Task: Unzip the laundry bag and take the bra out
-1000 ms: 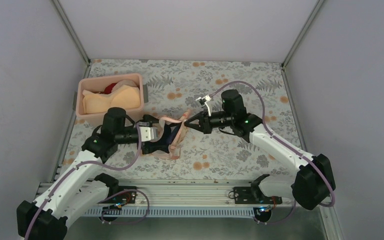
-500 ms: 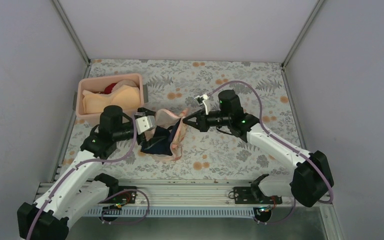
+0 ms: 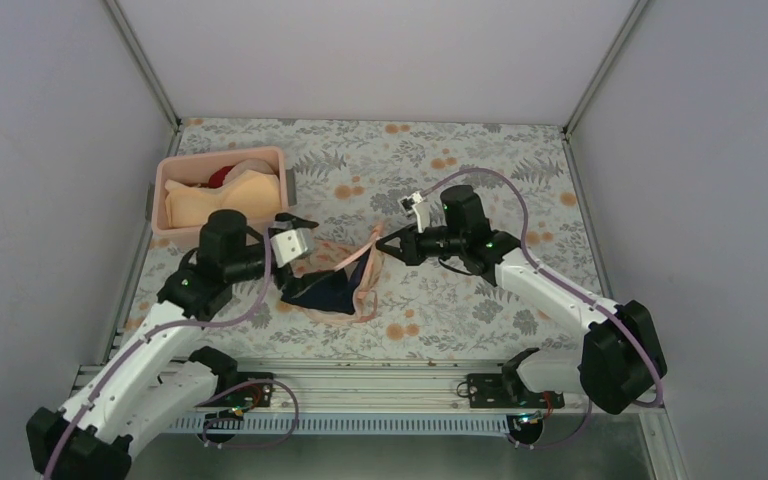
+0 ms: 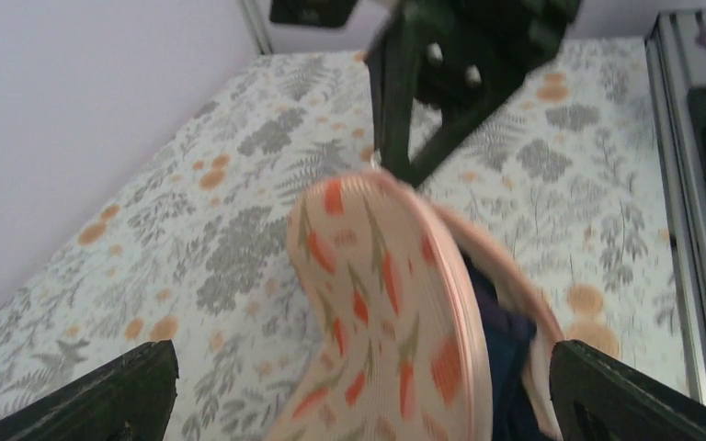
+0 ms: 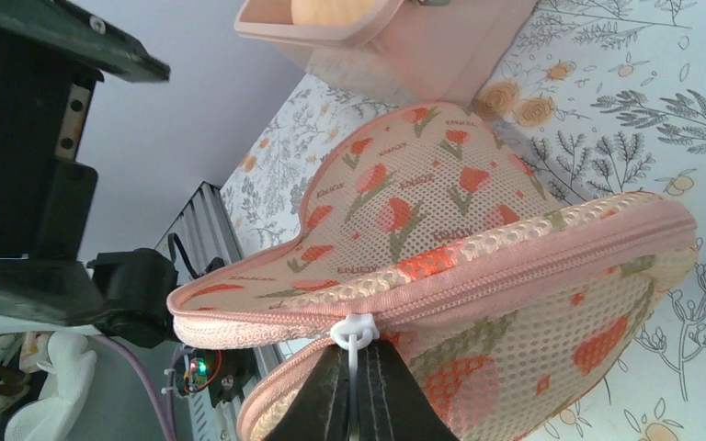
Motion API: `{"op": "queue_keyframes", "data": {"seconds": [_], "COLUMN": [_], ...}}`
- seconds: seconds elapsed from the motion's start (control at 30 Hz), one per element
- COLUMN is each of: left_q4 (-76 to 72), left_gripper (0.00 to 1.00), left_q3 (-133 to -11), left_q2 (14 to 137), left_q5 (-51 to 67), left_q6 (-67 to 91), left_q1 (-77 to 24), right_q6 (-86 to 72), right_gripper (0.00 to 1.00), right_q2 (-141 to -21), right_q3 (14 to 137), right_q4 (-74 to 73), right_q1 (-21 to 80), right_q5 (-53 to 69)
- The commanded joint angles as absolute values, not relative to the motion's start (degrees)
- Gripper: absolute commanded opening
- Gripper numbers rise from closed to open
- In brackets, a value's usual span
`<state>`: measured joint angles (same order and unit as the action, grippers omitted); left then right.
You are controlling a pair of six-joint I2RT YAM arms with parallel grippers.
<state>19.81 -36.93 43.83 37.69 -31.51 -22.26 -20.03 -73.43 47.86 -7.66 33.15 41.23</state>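
Observation:
The peach-pink mesh laundry bag (image 3: 355,268) lies mid-table, its zip partly undone and its upper flap lifted. The dark navy bra (image 3: 322,291) sticks out of the bag's near-left side onto the table; it also shows as a navy strip in the opening in the left wrist view (image 4: 504,338). My left gripper (image 3: 302,247) is open, its jaws wide apart, at the bag's left end (image 4: 377,276) and holding nothing. My right gripper (image 3: 382,246) is shut on the white zip pull (image 5: 353,333) at the bag's right edge (image 5: 478,230).
A rigid pink plastic bin (image 3: 222,190) with a peach bra and a red garment stands at the back left, close behind my left arm; it shows in the right wrist view (image 5: 404,37). Metal frame rails run along the table sides and near edge.
My left gripper has risen slightly, still open; the navy bra now lies partly outside the bag. My right gripper has shifted slightly, still on the zip pull.

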Motion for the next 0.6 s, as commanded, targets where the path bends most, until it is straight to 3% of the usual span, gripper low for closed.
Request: {"op": "queue_keyframes", "data": {"seconds": [0.0,0.2,0.23,0.33,0.57], "left_q4": [11.3,8.6,7.8,5.3,5.3], "left_gripper": [1.00,0.98,0.94,0.66,0.59], "left_q3": [-43.4,-45.9,-45.8,-45.4,-46.5], "left_q2": [50.5,58.6,59.6,61.3,65.5], "left_q5": [27.1,19.0,17.8,13.5,12.1], "left_q6": [-16.3,-8.8,-8.4,-9.1,-10.3], "left_q1": [-29.1,-42.3,-43.6,-45.9,-48.5], "right_q6": [-21.9,-23.2,-23.2,-22.7,-21.0], "right_gripper": [0.04,0.04,0.04,0.04,0.04], "right_q2": [-72.2,-70.8,-70.6,-69.6,-69.1], "right_q3": [46.9,45.8,45.7,45.8,46.3], "right_q4": [-4.5,-3.2,-3.4,-4.2,-5.4], "right_q1": [33.1,33.1,33.1,33.1,33.1], "right_q5": [41.5,41.2,41.4,41.3,42.5]}}
